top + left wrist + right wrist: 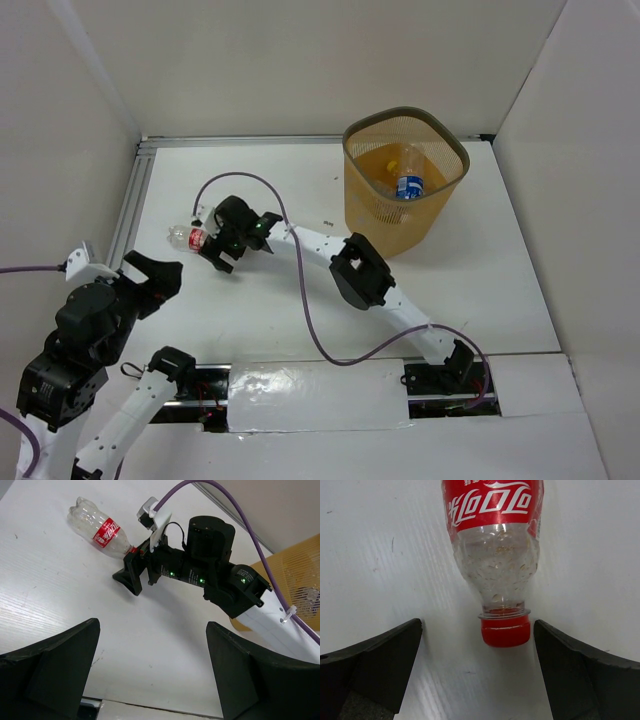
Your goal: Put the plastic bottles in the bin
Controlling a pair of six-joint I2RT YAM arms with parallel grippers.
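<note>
Red-labelled bottle near table's left edge, open right gripper flanking its cap, left gripper open, blue-labelled bottle inside bin.

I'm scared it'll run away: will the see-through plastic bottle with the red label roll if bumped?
Probably: the round, red-capped clear plastic bottle lies on its side on the smooth white table, so a sideways nudge could roll it. It looks empty, so likely light. Its thin walls may dent when squeezed.
</note>
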